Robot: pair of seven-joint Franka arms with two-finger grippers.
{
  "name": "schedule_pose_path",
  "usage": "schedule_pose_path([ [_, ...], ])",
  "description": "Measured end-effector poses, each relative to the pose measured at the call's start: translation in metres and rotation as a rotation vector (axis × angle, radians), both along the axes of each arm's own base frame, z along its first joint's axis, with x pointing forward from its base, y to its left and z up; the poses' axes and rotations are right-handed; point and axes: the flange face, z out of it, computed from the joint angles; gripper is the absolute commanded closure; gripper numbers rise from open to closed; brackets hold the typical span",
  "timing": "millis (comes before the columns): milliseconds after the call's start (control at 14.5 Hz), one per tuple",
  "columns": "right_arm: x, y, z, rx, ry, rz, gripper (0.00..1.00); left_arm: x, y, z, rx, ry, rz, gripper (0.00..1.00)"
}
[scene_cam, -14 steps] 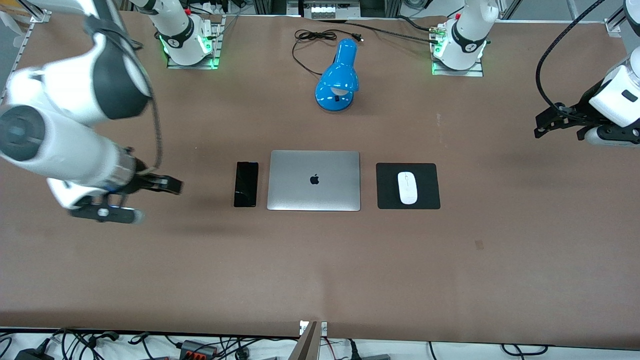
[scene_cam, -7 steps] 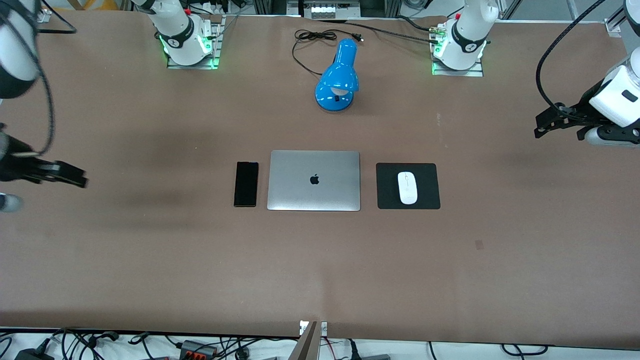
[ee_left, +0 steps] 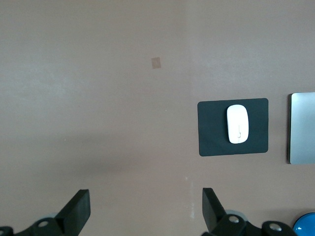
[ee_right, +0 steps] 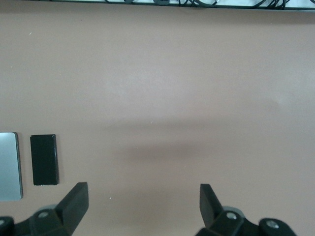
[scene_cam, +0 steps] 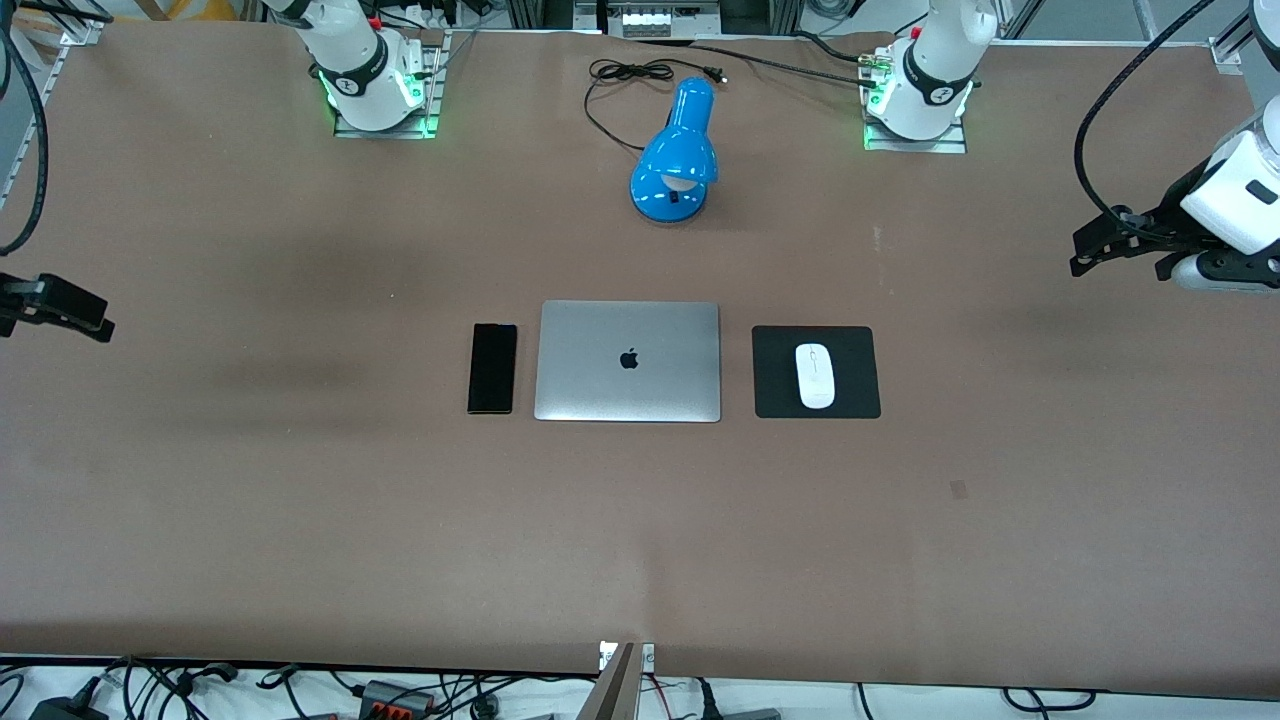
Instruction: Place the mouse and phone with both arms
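The white mouse [scene_cam: 816,376] lies on a square black mat [scene_cam: 855,395] beside the closed silver laptop [scene_cam: 628,361], toward the left arm's end. The black phone [scene_cam: 492,368] lies flat beside the laptop, toward the right arm's end. My left gripper [scene_cam: 1090,252] is open and empty, up over the table's edge at the left arm's end; its wrist view shows the mouse [ee_left: 237,124] and mat [ee_left: 209,129] far off. My right gripper [scene_cam: 70,312] is open and empty over the table's edge at the right arm's end; its wrist view shows the phone [ee_right: 44,159].
A blue desk lamp [scene_cam: 677,155] with a black cord [scene_cam: 625,75] stands farther from the front camera than the laptop, between the two arm bases. Cables lie along the table's near edge.
My right arm has swung away from the phone toward its end of the table and is now mostly out of view. The left arm has not moved.
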Motion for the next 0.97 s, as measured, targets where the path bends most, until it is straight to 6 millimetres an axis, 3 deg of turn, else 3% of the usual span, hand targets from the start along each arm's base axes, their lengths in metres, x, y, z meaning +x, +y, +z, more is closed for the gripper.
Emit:
schedule_pose_path([
  [553,-0.067,-0.001,-0.032,0.003,0.004,0.008,0.00,0.000,0.000,0.000,0.000,0.000,0.000,0.00],
  [968,-0.075,-0.001,-0.041,0.004,0.012,0.009,0.00,0.000,0.000,0.000,0.000,0.000,0.000,0.00],
])
